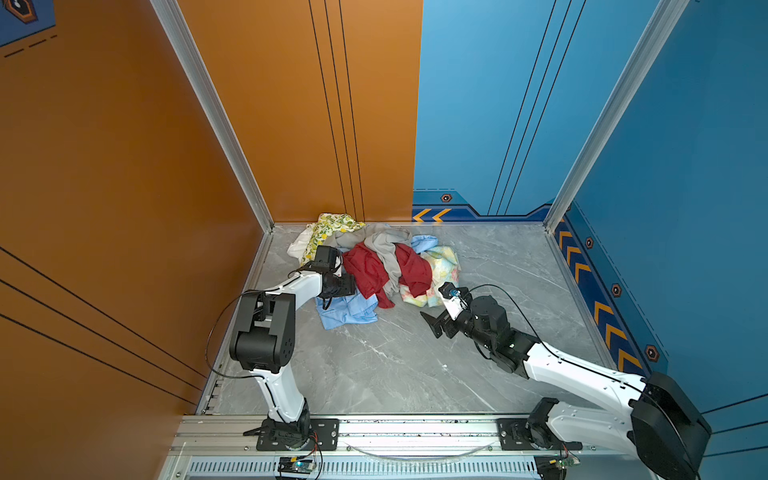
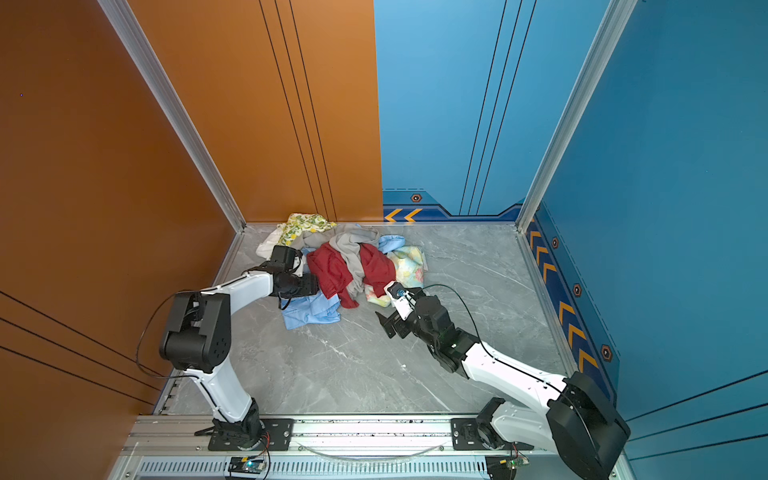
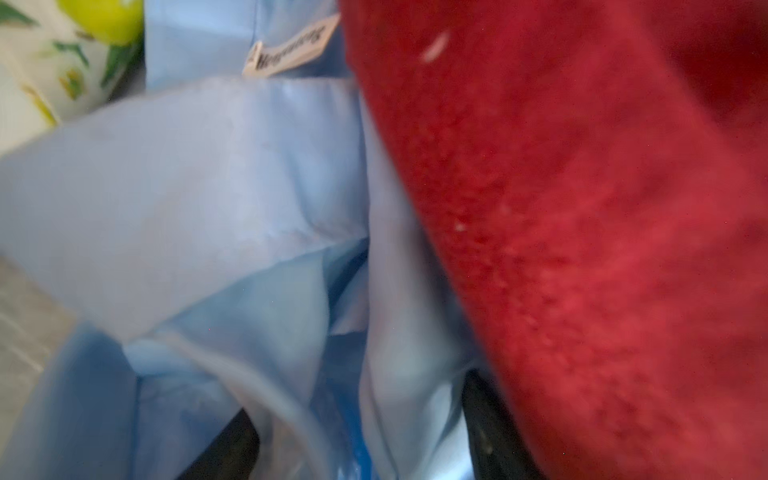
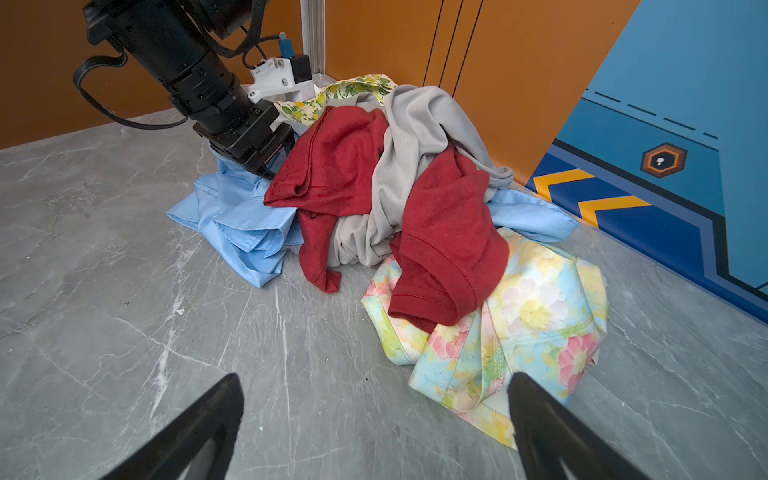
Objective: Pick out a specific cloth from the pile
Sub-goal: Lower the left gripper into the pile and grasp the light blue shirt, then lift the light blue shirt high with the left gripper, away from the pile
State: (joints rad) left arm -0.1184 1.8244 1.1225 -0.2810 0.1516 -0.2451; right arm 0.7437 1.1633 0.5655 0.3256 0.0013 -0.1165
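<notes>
The sky-blue cloth (image 1: 348, 313) spills from the left edge of the pile (image 1: 384, 253) on the desk (image 1: 395, 365), with the left claw (image 4: 262, 166) sunk into its folds, grip impossible to tell, and the right claw (image 4: 374, 386) spread wide, well apart from it.

Left arm (image 1: 300, 286): extended forward, wrist pitched down. left gripper (image 4: 254, 160): fingertips hidden, jaw state unclear. Right arm (image 1: 575, 370): low, outstretched. right gripper (image 4: 374, 388): jaws spread wide.

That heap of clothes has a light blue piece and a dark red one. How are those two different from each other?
The light blue cloth lies at the bottom, poking out on two sides of the pile; the dark red garment is draped near the top. The blue one looks smooth and shirt-like; the red one looks fuzzier, with a stitched hem. Both are crumpled and plain-coloured.
</notes>
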